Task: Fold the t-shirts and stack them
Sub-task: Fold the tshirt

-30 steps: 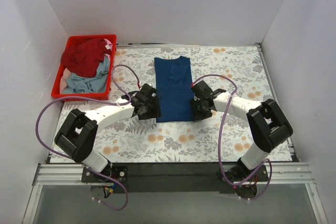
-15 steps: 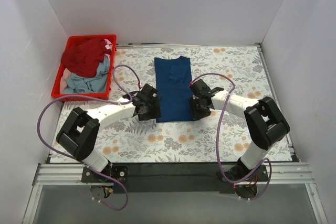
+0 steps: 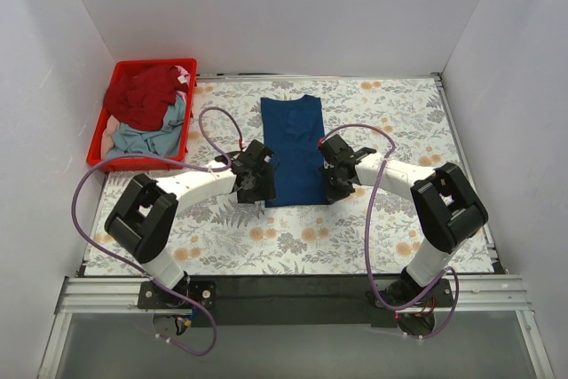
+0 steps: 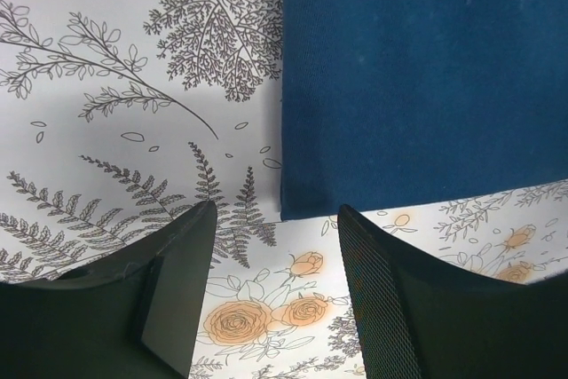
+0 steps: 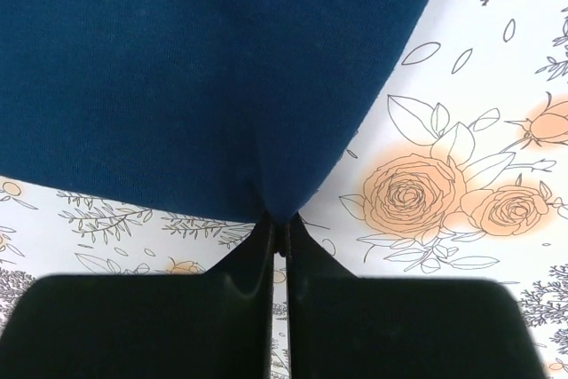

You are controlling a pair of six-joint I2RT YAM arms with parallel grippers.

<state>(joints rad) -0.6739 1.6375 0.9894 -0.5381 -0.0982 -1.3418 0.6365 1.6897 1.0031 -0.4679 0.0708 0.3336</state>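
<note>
Top external view: floral-printed table (image 3: 399,113) with red crate (image 3: 99,150) at far left, holding dark red t-shirt (image 3: 142,95) heaped beside pale grey-blue t-shirt (image 3: 146,139), both unfolded. Navy t-shirt (image 3: 295,144) flat at table centre, narrowed to a long strip, neck end away from the arms, near hem between the two grippers. No stack yet.

Left gripper (image 3: 259,185) at the near-left corner of the strip. Right gripper (image 3: 333,185) at the near-right corner.

Left wrist view: jaws of left gripper (image 4: 275,299) spread, straddling the corner of navy t-shirt (image 4: 426,77), nothing grasped. Right wrist view: jaws of right gripper (image 5: 280,246) clenched on the very tip of the hem corner of navy t-shirt (image 5: 204,68), cloth drawn to a point at the pinch.

Hazards, as judged, largest first:

1. Uneven lift. Only one corner held. Raising the right side before left closure likely to drag the strip askew and open the side folds. Close left first.
2. Layer separation. Cannot tell whether the right pinch takes every layer or the top one alone. With a partial pinch, expect lower layers left on the table.
3. Slip. Very small bite at the right corner, so risk of pull-out under tension.
4. Thin catch at left. Only the extreme corner between the spread fingers, so possible miss on closing.
</note>
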